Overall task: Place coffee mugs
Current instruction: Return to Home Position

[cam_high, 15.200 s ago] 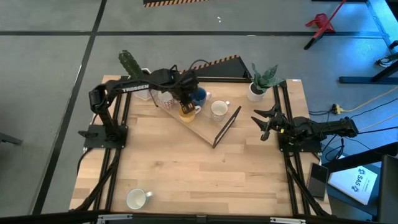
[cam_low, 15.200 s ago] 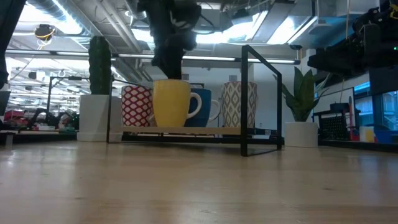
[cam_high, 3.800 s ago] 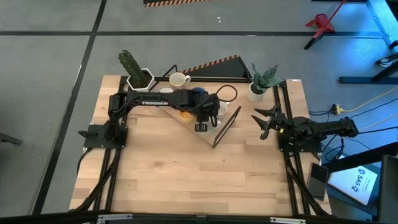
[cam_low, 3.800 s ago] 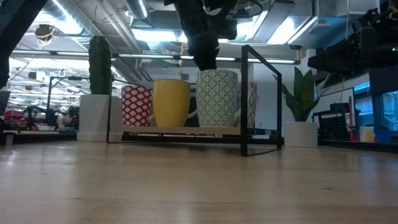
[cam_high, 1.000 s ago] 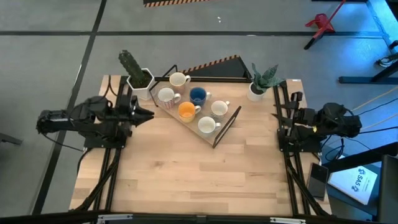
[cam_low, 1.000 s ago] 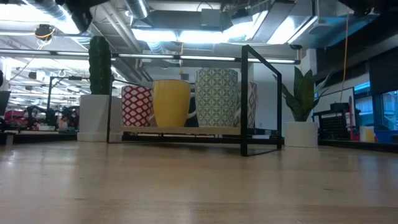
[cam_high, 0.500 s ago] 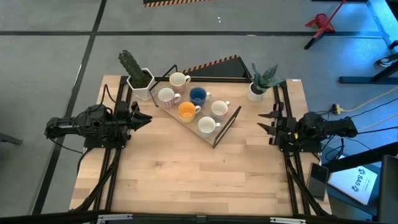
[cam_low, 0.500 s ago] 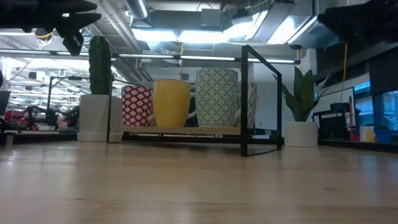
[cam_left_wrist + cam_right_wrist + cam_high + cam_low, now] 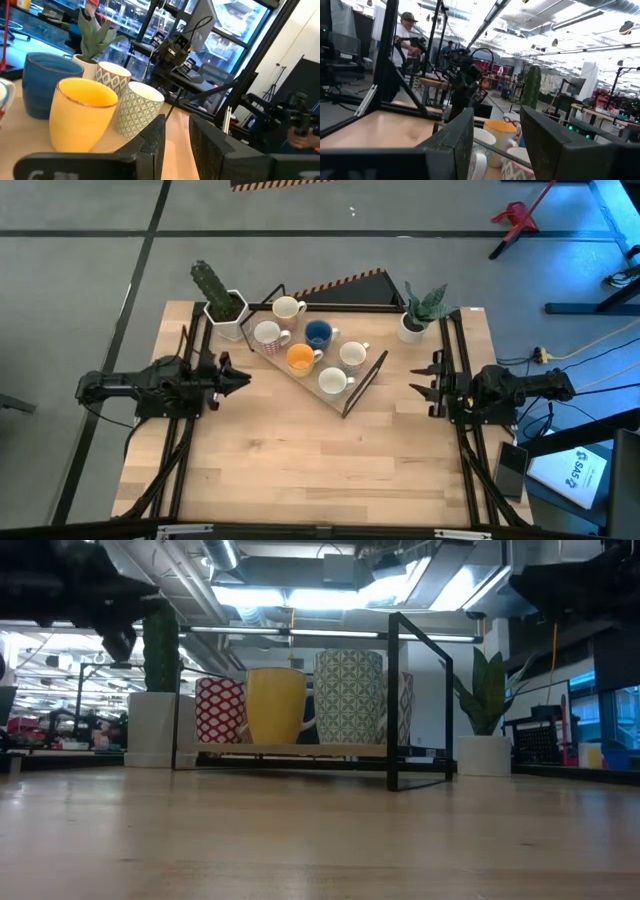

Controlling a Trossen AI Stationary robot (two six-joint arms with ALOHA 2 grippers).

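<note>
1. Six mugs (image 9: 299,358) stand close together on the low shelf (image 9: 366,383) at the far middle of the tabletop (image 9: 320,470). All of them stand upright with the open side up.
2. In the low view, the red mug (image 9: 220,710), the yellow mug (image 9: 275,705) and the green mug (image 9: 349,698) make a row at the front. The other mugs are mostly hidden behind them.
3. I think the mugs are packed tight so that all six fit inside the shelf's dark frame. No mug is out on the bare tabletop, so the placing job looks done.
4. The left pincer (image 9: 236,377) is at the left side of the tabletop and points toward the mugs. The mugs are near it, but nothing touches. Its fingers are a little apart and hold nothing.
5. The right pincer (image 9: 425,380) is at the right side and also points toward the shelf. The mugs are a bit farther from it. Its fingers are spread wider, and it is empty too.
6. Both arms are folded over their own bases. I think this is a resting pose that keeps them clear of the mugs, so nothing gets knocked over.
7. A cactus (image 9: 210,283) and a leafy plant (image 9: 420,305) in white pots stand at the back, one on each side of the shelf.
</note>
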